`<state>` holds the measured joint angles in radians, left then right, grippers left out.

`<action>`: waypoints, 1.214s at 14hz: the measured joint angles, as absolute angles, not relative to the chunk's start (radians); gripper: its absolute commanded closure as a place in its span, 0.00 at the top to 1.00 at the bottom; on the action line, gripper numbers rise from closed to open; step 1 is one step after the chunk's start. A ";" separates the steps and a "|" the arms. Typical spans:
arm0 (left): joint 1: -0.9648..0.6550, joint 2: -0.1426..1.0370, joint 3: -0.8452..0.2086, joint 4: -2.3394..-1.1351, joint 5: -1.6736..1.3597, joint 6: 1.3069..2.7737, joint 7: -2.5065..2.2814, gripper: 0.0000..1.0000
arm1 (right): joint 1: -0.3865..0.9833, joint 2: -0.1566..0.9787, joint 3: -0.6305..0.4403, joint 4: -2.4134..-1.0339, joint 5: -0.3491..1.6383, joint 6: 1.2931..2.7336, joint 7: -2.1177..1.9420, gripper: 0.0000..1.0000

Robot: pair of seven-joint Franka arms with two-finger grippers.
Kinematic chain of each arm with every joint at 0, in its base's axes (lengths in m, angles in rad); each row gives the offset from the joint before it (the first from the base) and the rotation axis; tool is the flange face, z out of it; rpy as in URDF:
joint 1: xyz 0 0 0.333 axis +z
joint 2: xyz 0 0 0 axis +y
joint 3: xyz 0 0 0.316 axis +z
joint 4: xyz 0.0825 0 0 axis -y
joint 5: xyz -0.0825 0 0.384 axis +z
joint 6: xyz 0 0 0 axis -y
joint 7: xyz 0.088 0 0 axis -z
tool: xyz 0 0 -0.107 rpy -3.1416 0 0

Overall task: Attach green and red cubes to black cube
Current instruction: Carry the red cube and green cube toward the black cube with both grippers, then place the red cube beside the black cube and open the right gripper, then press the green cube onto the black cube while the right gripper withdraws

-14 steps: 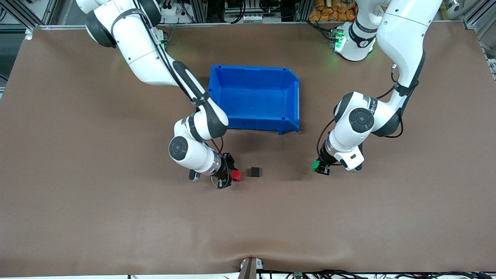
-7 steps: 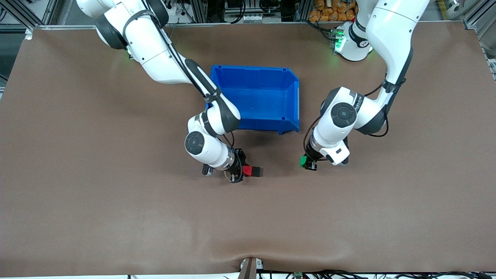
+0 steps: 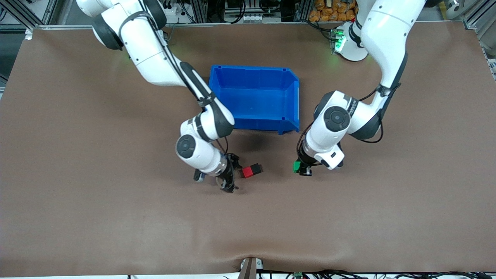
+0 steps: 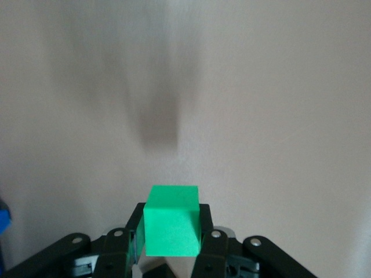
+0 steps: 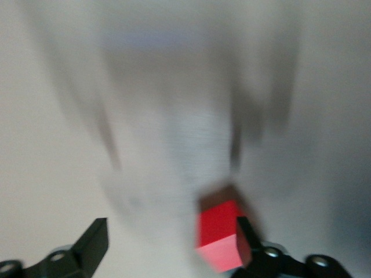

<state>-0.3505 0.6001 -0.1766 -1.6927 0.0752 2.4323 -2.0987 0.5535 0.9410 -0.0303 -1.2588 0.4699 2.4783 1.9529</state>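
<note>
Front view, matte red cube point(image 3: 247, 172) seemingly abutting black cube point(image 3: 257, 169)

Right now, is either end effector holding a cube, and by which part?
Left end effector clamps the green cube by two facing sides. Right end effector is open, holding nothing.

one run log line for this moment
right pincer: open, beside red cube | red cube: on table, touching black cube | left pincer: shut on green cube, over table
</note>
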 measured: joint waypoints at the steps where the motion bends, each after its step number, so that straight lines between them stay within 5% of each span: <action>1: -0.362 0.627 -0.177 -1.666 0.075 2.432 -2.120 0.00 | 0.528 0.924 -0.033 -1.249 0.449 2.458 1.952 1.00; 9: -0.427 0.747 -0.178 -1.553 0.052 2.432 -2.227 0.00 | 0.326 0.771 -0.104 -1.161 0.318 1.898 1.635 1.00; 17: -0.490 0.804 -0.178 -1.535 0.039 2.432 -2.407 0.00 | 0.041 0.525 -0.106 -1.136 0.193 1.555 0.914 1.00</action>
<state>-0.4898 0.8044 -0.1777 -1.5347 0.0389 2.4316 -2.4069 0.0412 0.5249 -0.1063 -1.1359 0.1925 1.5546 0.9137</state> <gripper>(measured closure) 0.608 0.000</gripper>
